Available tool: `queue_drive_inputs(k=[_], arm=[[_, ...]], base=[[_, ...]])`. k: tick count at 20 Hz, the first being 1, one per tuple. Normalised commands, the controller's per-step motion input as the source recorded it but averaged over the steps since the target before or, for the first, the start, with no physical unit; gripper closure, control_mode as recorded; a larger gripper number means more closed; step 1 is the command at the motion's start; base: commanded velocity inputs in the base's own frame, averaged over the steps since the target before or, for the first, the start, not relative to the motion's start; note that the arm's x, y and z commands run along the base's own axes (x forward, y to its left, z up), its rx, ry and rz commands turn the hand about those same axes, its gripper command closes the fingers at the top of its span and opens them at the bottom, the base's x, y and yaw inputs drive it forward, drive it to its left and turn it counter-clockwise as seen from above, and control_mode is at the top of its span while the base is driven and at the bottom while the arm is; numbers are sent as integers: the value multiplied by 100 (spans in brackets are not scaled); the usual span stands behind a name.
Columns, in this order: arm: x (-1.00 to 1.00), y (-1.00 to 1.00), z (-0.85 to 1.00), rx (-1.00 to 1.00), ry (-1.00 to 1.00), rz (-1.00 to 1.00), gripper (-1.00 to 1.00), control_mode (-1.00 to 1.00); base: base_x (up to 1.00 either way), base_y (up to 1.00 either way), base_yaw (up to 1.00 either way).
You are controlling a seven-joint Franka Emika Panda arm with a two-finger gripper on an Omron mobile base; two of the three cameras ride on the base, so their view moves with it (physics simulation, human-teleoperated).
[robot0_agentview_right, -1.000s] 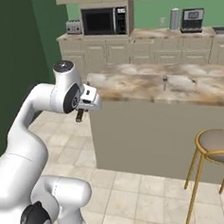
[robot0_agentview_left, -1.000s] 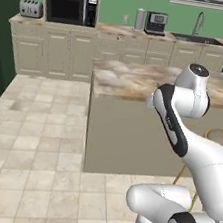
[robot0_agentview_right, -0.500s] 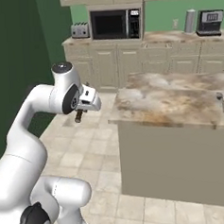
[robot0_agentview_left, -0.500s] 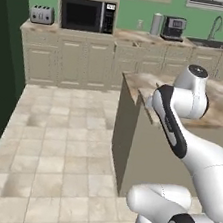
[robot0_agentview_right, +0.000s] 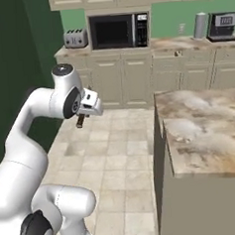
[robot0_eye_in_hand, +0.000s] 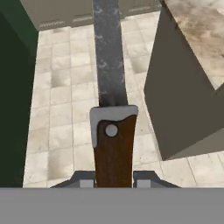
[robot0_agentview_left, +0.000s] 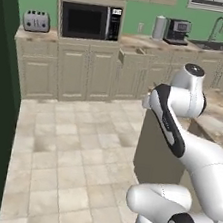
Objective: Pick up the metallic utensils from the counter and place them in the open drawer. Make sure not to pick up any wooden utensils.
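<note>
Clamped in the claw (robot0_eye_in_hand: 113, 177) is the knife (robot0_eye_in_hand: 110, 87): its brown wooden-looking handle sits between the two finger tips, and the mottled grey blade runs toward 12 o'clock in the hand view, cut off by the top edge. In the right base view the claw (robot0_agentview_right: 81, 121) hangs below the white wrist, over the tiled floor (robot0_agentview_right: 119, 154), with the arm folded high and its elbow bent. The counter (robot0_agentview_right: 204, 128) stands at 3 o'clock there, well apart from the claw. In the left base view the open drawer (robot0_agentview_left: 133, 52) juts from the far cabinets at 12 o'clock; its inside is too small to make out.
</note>
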Motion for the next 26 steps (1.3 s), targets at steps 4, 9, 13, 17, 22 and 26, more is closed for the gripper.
queue_drive_inputs(k=[4,9,13,17,22,26], arm=[[0,0,0,0,0,0,100,100],[0,0,0,0,0,0,100,100],[0,0,0,0,0,0,100,100],[0,0,0,0,0,0,100,100],[0,0,0,0,0,0,100,100],[0,0,0,0,0,0,100,100]], base=[[100,100,-38],[100,100,-44],[100,100,-46],[100,100,-43],[100,100,-40],[100,100,-38]])
